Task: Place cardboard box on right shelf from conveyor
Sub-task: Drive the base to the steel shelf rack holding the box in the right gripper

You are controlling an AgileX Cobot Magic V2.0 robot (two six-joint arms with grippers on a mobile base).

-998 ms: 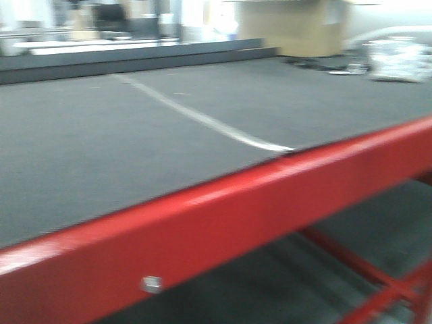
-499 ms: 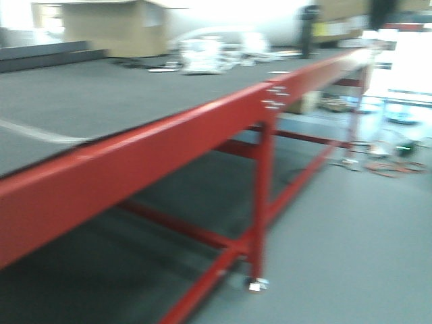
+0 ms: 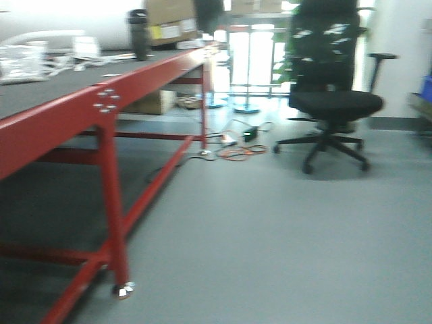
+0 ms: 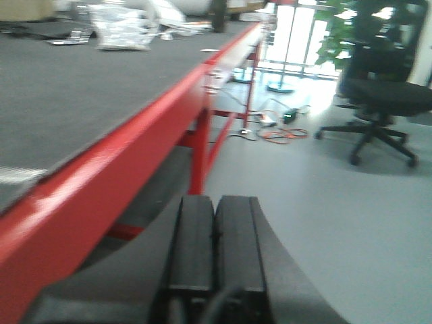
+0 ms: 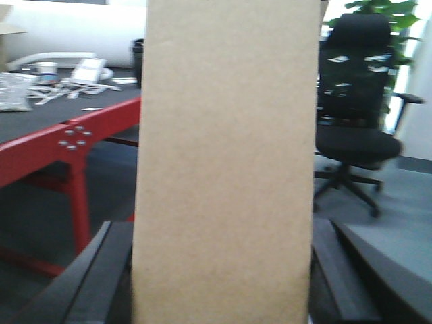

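- On my front feed the floor point(image 3: 283, 229) is smooth pale grey with a soft sheen; the whole view is slightly blurred.
- A black office chair point(image 3: 331, 111) on a star-shaped castor base stands out on the open floor.
- Behind it I see tall glazed doors point(image 3: 250, 57), blown out white by daylight that spills onto the floor in front of them.
- A leafy green plant point(image 5: 378, 8) rises behind the chair's backrest.
- An orange cable point(image 3: 236, 152) lies coiled on the floor near the doors, just beside a small dark device point(image 3: 250, 133).
- The wall point(image 3: 401, 47) at the picture's right side is white, with a dark skirting strip point(image 3: 395, 123) along its foot.
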